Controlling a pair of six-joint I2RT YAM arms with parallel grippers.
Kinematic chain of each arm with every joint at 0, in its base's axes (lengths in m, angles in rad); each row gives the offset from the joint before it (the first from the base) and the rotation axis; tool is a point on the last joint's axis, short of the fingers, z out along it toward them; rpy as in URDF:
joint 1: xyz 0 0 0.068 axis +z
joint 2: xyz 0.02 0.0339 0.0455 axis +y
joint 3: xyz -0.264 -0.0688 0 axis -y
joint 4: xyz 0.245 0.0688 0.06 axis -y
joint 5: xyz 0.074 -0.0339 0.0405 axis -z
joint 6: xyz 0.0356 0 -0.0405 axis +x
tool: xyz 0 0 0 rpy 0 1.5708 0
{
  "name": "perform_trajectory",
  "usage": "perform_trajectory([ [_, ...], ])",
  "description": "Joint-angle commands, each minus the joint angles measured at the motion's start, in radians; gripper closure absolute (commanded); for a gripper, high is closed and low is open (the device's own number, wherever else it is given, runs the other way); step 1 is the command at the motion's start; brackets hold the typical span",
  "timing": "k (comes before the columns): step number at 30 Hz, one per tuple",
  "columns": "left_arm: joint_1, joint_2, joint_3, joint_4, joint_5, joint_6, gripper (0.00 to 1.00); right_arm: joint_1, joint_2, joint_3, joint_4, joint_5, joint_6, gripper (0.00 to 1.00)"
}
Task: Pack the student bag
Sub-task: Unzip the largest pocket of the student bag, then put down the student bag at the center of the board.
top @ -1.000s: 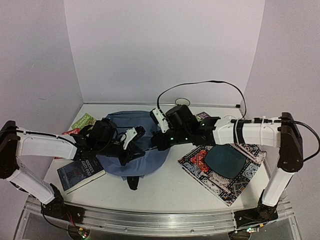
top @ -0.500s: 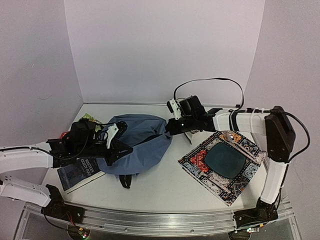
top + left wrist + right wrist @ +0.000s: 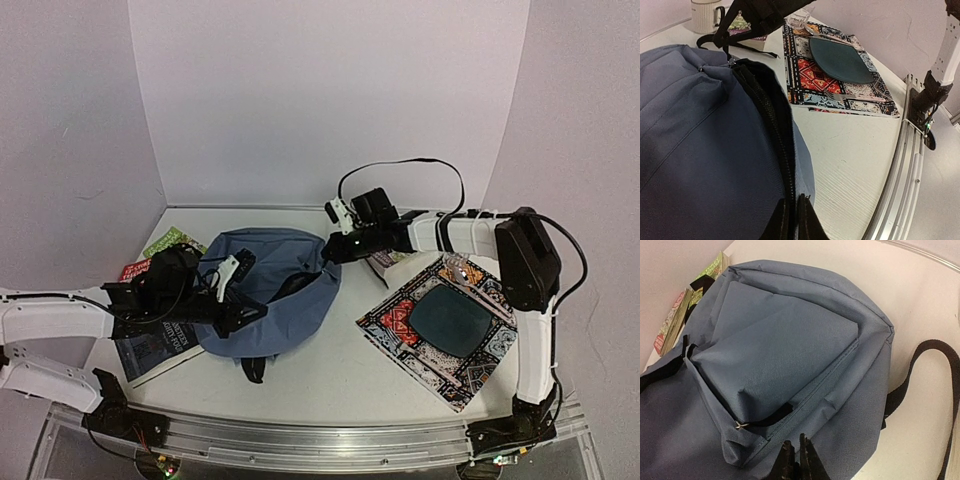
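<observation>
The slate-blue student bag (image 3: 275, 290) lies left of centre on the table, front pocket up. My left gripper (image 3: 243, 303) is at its near-left edge. In the left wrist view the left gripper (image 3: 794, 220) is shut on the bag's (image 3: 700, 140) edge beside the dark zipper line (image 3: 772, 120). My right gripper (image 3: 326, 258) is at the bag's far-right edge. In the right wrist view the right gripper (image 3: 796, 460) holds the bag's (image 3: 785, 355) zipper pull. A black strap (image 3: 920, 375) trails to the right.
A patterned cloth mat (image 3: 390, 325) with a teal plate (image 3: 448, 320) lies right of the bag, a fork (image 3: 840, 95) on it. Books lie at the left: a dark one (image 3: 155, 348), a red one (image 3: 135, 268), a green one (image 3: 165, 242). A mug (image 3: 705, 15) stands at the back.
The left arm has drawn back toward the near left. The right gripper has moved toward the back right. The bag between them has hardly moved.
</observation>
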Motion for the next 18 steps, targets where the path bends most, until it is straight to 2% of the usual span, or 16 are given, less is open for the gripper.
perform_trajectory([
  [1,-0.004,0.084,0.075,0.066,-0.063,-0.111,0.85,-0.01,-0.093,-0.014,-0.026,0.022,0.026,0.83],
  [3,-0.004,0.14,0.105,0.065,-0.073,-0.136,0.76,-0.011,-0.148,-0.065,-0.028,0.034,0.06,0.74],
  [6,-0.004,0.209,0.155,0.048,-0.078,-0.146,0.58,-0.009,-0.226,-0.154,-0.027,0.05,0.118,0.53],
  [10,-0.004,0.264,0.226,-0.012,-0.086,-0.129,0.42,0.015,-0.317,-0.281,-0.027,0.076,0.173,0.37],
  [14,-0.004,0.303,0.293,-0.108,-0.094,-0.1,0.33,0.064,-0.373,-0.358,-0.026,0.098,0.223,0.26],
  [18,-0.004,0.352,0.349,-0.183,-0.072,-0.062,0.28,0.124,-0.382,-0.417,-0.017,0.13,0.304,0.22],
])
